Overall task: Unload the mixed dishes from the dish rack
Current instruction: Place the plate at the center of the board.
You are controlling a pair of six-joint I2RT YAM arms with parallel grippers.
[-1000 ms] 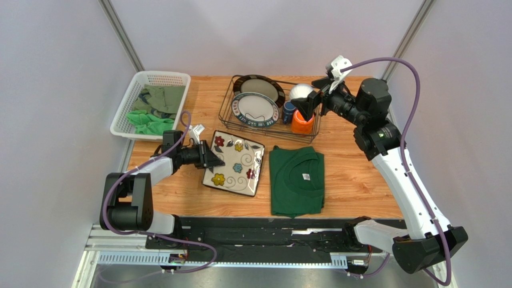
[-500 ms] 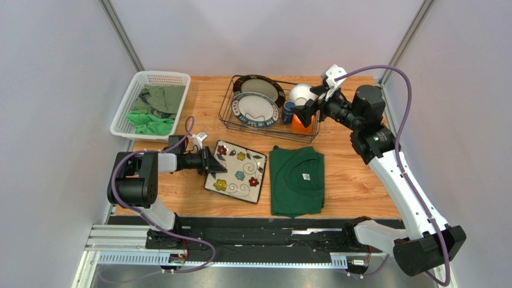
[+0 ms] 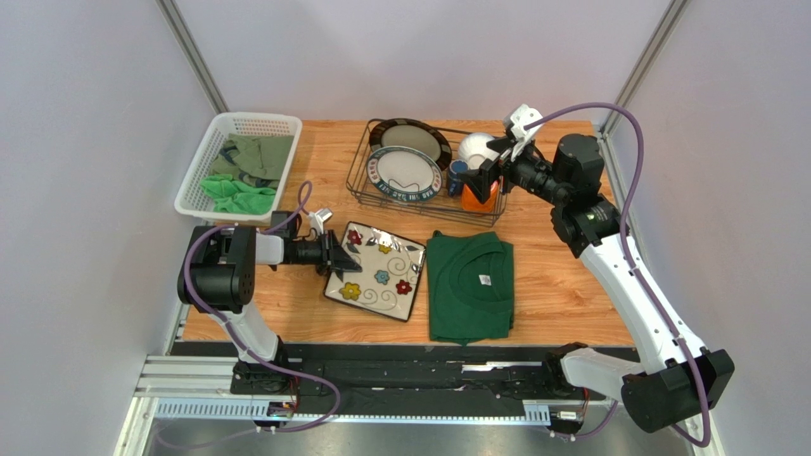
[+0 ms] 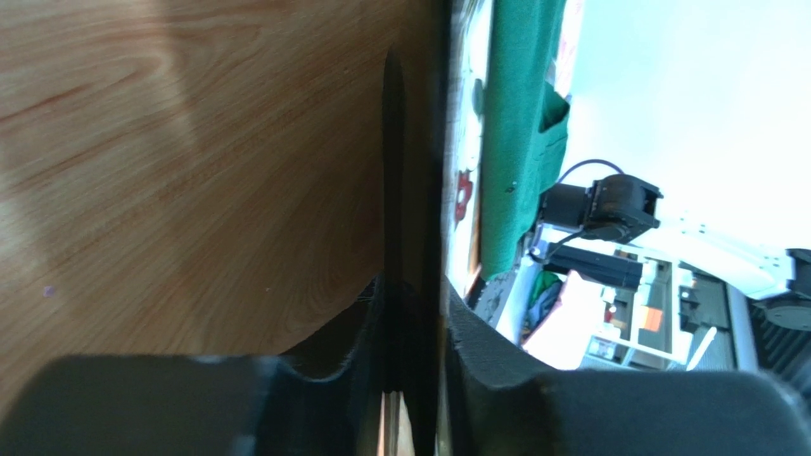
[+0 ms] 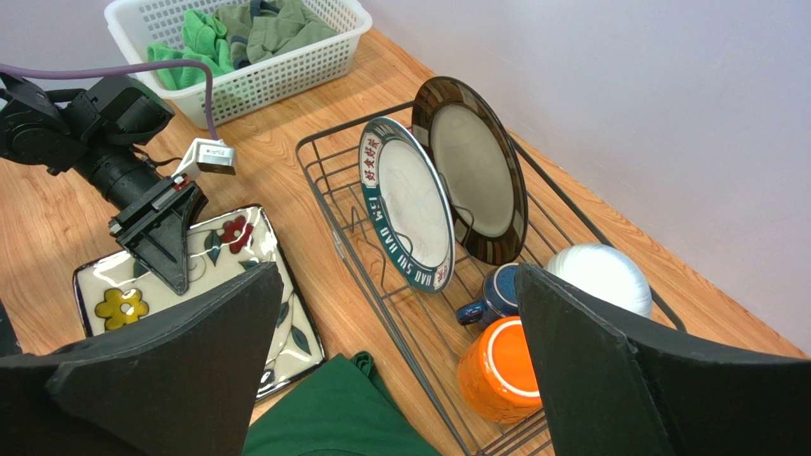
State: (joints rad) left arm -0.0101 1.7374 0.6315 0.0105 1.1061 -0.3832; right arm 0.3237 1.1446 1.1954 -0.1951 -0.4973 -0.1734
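Just in front of the dish rack [image 3: 358, 169], off its left end, we note the left gripper [image 3: 335, 256] closed narrow on the left rim of the square plate [image 3: 376, 271]. The wrist view shows that rim edge-on between the pads. Over the rack's right end, the right gripper [image 3: 487, 174] stands fully wide, holding nothing, above the orange mug [image 5: 495, 370]. Behind it the blue mug [image 5: 490, 296] is half hidden. We cannot tell whether the plate is lifted.

3 plates [image 3: 376, 275] [image 3: 405, 171] [image 3: 411, 136], 2 mugs [image 5: 495, 375] [image 5: 495, 294], 1 bowl [image 5: 600, 275], 1 rack [image 5: 381, 285], 1 basket [image 3: 249, 121], 1 shirt [image 3: 468, 285]
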